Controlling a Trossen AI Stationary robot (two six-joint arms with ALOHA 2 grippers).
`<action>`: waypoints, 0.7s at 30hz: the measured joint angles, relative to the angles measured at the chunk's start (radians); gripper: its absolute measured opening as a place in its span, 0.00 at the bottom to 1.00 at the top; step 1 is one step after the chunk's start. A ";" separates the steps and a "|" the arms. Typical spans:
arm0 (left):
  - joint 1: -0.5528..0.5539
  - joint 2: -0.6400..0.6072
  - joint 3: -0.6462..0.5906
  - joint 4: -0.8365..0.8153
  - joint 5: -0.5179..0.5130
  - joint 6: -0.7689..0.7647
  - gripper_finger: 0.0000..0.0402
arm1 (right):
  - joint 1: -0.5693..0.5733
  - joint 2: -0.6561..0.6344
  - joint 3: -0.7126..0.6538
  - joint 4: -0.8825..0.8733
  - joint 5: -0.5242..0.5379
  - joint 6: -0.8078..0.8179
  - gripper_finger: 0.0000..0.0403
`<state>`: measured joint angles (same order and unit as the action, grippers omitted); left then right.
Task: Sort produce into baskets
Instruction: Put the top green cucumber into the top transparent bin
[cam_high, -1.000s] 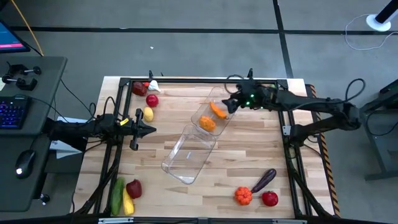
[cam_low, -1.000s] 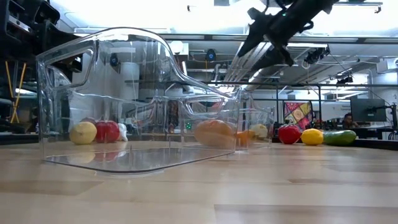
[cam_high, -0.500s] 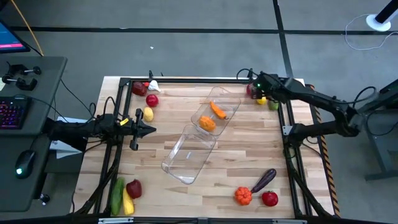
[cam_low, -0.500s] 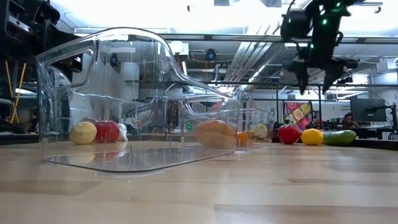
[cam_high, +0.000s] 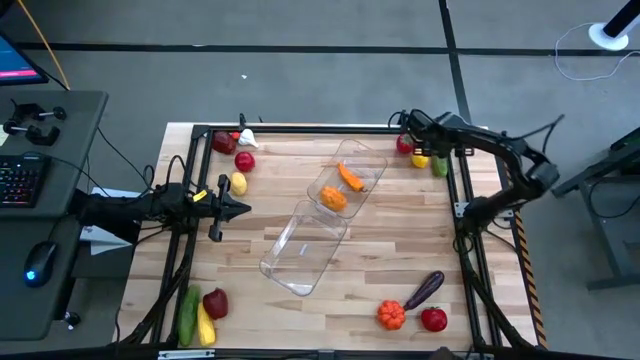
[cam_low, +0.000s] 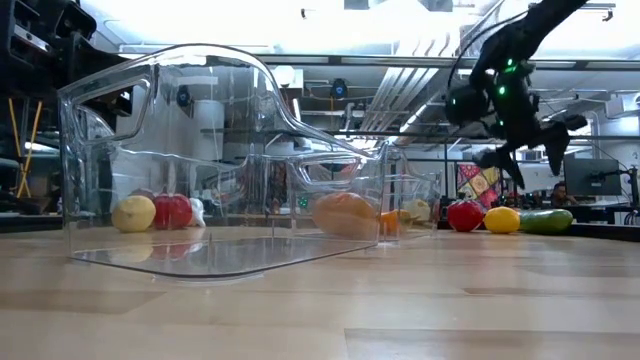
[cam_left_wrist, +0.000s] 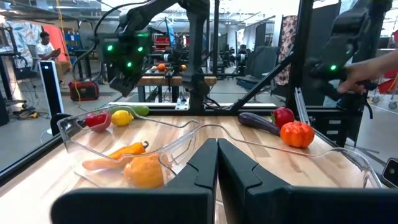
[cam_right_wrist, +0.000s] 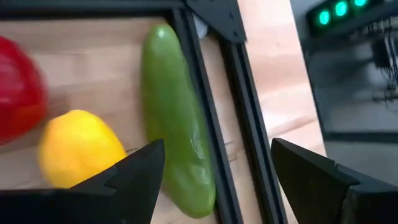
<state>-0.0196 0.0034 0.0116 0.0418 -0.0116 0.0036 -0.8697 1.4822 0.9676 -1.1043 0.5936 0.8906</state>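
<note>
The right hand (cam_right_wrist: 214, 177), fingers spread and empty, hovers over a long green toy cucumber (cam_right_wrist: 174, 112) beside a yellow lemon (cam_right_wrist: 78, 146) at the wooden worktop's (cam_high: 390, 235) far right corner. The left hand (cam_left_wrist: 217, 165), shut on nothing, waits near two clear plastic baskets (cam_high: 318, 215).

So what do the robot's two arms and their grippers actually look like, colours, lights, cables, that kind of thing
Both arms are dark, slim and jointed. The right gripper has two broad, flat black fingers, and its wrist carries small green lights. The left gripper has matching black angular fingers, with a yellow marking near its wrist. Black cables trail along the arms.
</note>
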 joint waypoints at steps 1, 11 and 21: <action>0.000 0.000 0.000 0.000 0.000 0.000 0.00 | -0.011 0.018 0.000 0.008 -0.015 0.000 0.71; 0.000 0.000 0.000 0.000 0.000 0.000 0.00 | -0.043 0.122 0.000 0.033 -0.053 0.023 0.71; 0.000 0.000 0.000 0.000 0.000 0.000 0.00 | -0.042 0.263 0.000 0.094 -0.142 0.046 0.71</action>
<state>-0.0196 0.0034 0.0120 0.0418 -0.0116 0.0036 -0.9119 1.7448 0.9676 -1.0102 0.4517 0.9366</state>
